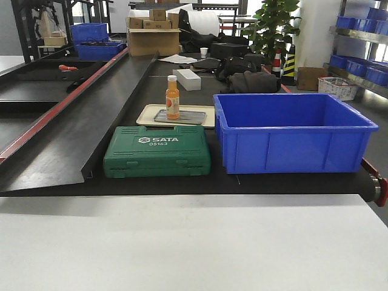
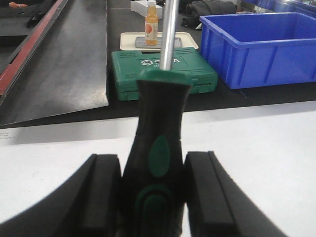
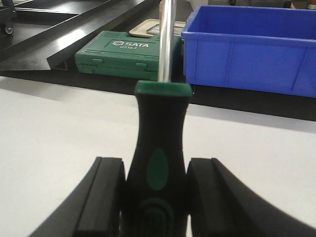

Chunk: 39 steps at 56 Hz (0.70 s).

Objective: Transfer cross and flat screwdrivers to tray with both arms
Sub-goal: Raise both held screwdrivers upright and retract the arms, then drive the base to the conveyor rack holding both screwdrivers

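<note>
My left gripper [image 2: 153, 193] is pinching the left-hand screwdriver [image 2: 159, 123] by its black-and-green handle. The handle stands upright between my two black pads [image 2: 104, 192], which press it from 9 and 3 o'clock, and the bare steel shaft runs out of the left wrist view at 12 o'clock, so I cannot tell whether its tip is cross or flat. My right gripper [image 3: 155, 197] is clamped the same way on the right-hand screwdriver [image 3: 160, 123]: the handle is squeezed between the pads [image 3: 106, 197], the shaft points to 12 o'clock, and the tip is again out of view. Both tools hang over the white table [image 1: 182, 242], well short of the cream tray [image 1: 145, 115]. From my left wrist the tray lies at 12 o'clock, beyond the green SATA case [image 1: 156, 151] and partly behind the shaft. From my right wrist it shows at about 11 o'clock, past the same case. An orange bottle [image 1: 173, 97] stands upright on a grey metal plate [image 1: 189, 117] that rests in the tray. A blue bin [image 1: 291, 145] sits just beside the case and tray at 3 o'clock of them. Neither arm shows in the front view.
</note>
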### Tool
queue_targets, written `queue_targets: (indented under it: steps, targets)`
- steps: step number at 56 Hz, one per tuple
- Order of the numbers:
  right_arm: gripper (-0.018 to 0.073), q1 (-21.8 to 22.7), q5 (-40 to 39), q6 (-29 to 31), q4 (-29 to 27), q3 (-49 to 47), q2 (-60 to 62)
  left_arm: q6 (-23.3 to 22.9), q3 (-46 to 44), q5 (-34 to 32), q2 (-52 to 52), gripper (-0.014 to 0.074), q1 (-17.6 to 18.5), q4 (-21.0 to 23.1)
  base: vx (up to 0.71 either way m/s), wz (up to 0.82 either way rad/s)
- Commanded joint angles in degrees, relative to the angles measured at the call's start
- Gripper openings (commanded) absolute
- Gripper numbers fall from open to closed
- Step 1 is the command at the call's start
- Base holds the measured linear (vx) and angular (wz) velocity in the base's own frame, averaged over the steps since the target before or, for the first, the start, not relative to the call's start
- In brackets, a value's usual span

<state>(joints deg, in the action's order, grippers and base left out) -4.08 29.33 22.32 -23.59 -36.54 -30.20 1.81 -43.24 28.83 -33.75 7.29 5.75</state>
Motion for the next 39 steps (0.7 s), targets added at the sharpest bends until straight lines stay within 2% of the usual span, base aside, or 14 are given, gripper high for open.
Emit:
queue_targets:
  steps: [1, 18, 39]
  targets:
    - [-0.0008, 0.2, -4.6, 0.2, -1.1, -1.7, -0.1, 0.0, -1.6, -5.4, -0.2, -0.0006, 0.3, 0.6, -0.01, 0.01]
    - [-0.0008, 0.2, -4.6, 0.2, -1.1, -1.7, -0.2, 0.0, -1.6, -5.4, -0.2, -0.0006, 0.3, 0.6, -0.07, 0.00]
    - [-0.0008, 0.2, -4.6, 0.2, -1.1, -1.7, -0.3, 0.0, -1.6, -5.4, -0.2, -0.0006, 0.3, 0.6, -0.22, -0.12]
